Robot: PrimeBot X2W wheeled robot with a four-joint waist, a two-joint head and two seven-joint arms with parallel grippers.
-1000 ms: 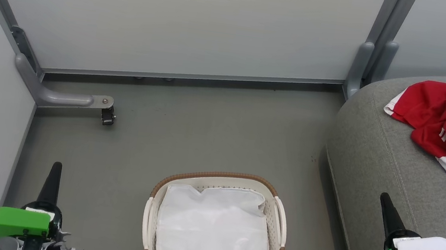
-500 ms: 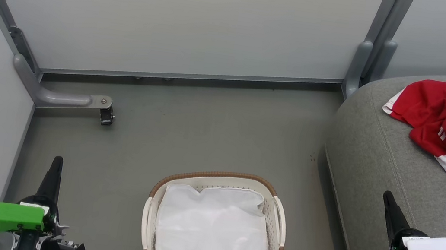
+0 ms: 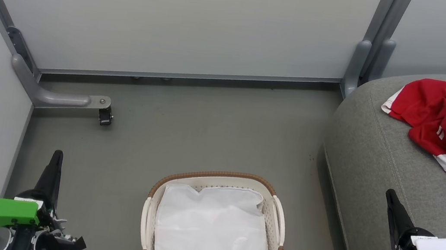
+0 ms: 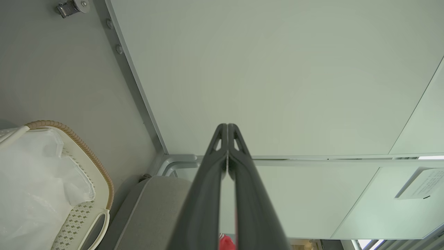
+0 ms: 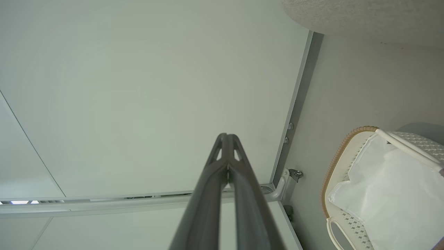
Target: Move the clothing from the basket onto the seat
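The clothing (image 3: 445, 125) is seen lying in a crumpled red heap, with white trim and thin stripes, on top of the seat (image 3: 374, 163). It lies toward the far right part and is cut off by the head view's right edge. The seat, grey and round-edged, is set on the floor (image 3: 204, 131) with its far end near the pale wall panel (image 3: 177, 18). The basket (image 3: 220, 176) is placed on the floor near the seat's left flank, well apart from the clothing; a plain white liner cloth (image 3: 213, 228) is spread across its inside. The right claw (image 3: 391, 199) is held above the seat's near edge, fingers pressed together with nothing gripped, well short of the clothing. The left claw (image 3: 56, 158) is held over the floor to the left of the basket, fingers likewise pressed together on nothing. A grey bracket (image 3: 104, 115) with a small caster is noted at the wall's foot, far left. In the left wrist view a small red patch is glimpsed between the finger bases, possibly the clothing; too little is shown to be certain.
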